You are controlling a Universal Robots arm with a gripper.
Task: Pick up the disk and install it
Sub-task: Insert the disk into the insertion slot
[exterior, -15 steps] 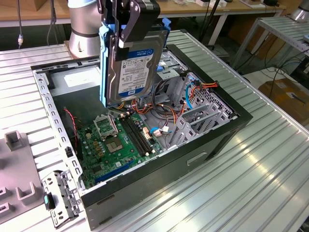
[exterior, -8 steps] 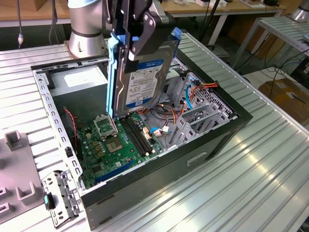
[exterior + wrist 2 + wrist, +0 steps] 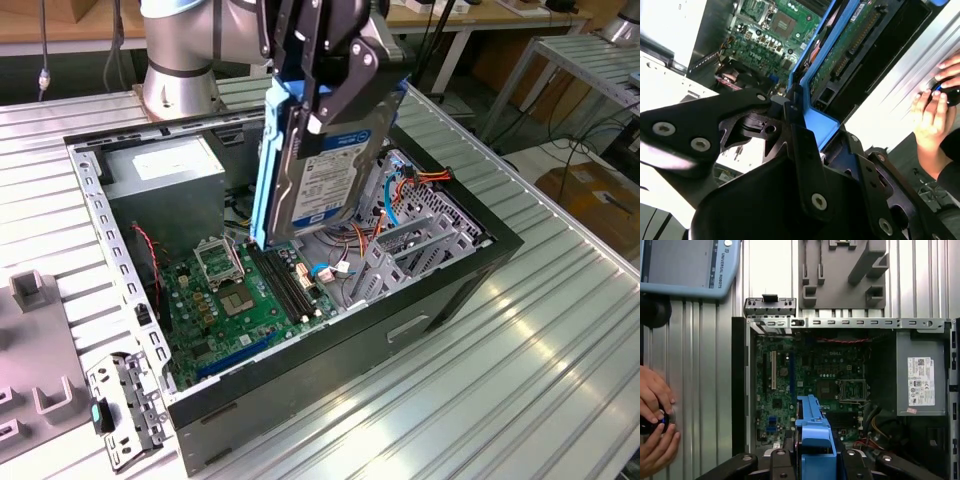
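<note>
My gripper is shut on the disk, a silver-grey hard drive with a white-and-blue label and blue bracket rails. It hangs upright on its edge above the open computer case, its lower end over the motherboard. In the second wrist view the disk runs away from the gripper, showing its circuit-board side and blue rail. In the first wrist view the disk's blue rail sticks out from the gripper over the case interior.
A grey power supply box fills the case's back corner. A metal drive cage with cables stands at the exterior view's right. A small bracket with a blue latch and a grey fixture lie outside. A person's hands are nearby.
</note>
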